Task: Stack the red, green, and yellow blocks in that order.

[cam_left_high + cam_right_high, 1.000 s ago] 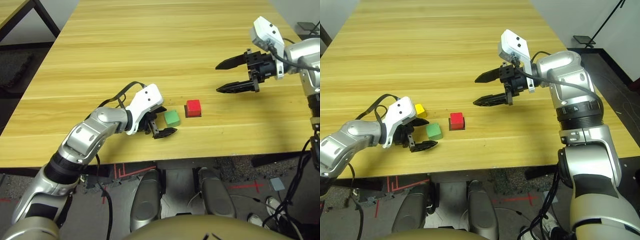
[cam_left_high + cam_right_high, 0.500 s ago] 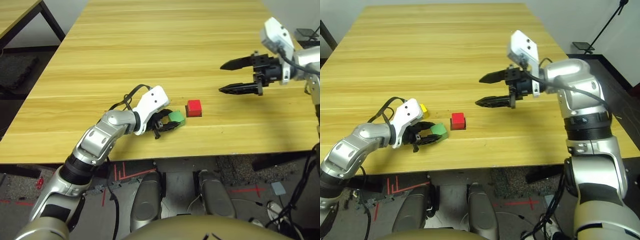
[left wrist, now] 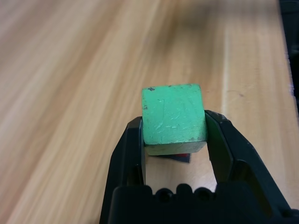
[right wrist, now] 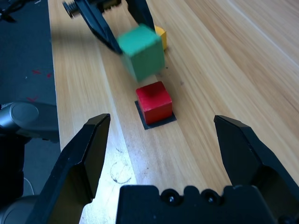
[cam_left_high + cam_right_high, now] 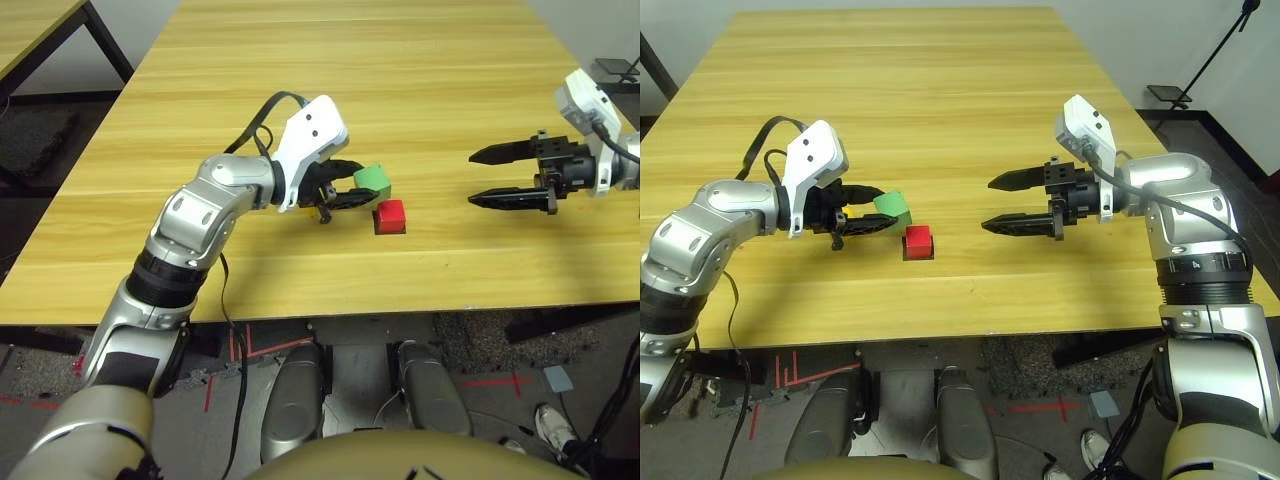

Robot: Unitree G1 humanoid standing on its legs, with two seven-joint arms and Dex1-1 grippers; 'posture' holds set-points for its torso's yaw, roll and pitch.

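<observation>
The green block (image 5: 372, 182) hangs above the table with my left gripper (image 5: 358, 186) shut on it, one black finger (image 3: 133, 140) on each side. The red block (image 5: 389, 215) sits on a flat black square patch (image 4: 156, 122) on the table, just below the green block and a little to its right. The yellow block (image 4: 160, 33) lies on the table behind the green one, on the left arm's side. My right gripper (image 5: 472, 180) is open and holds nothing, and it hovers to the right of the red block with its fingers pointing at it.
The wooden table (image 5: 300, 80) stretches far back behind the blocks. Its front edge (image 5: 330, 305) runs close below the red block. A second table's corner (image 5: 40, 20) stands at the far left.
My left gripper shut on the green block, lifted it off the table and carried it up beside the red block. The right gripper drew back to the right, still open.
</observation>
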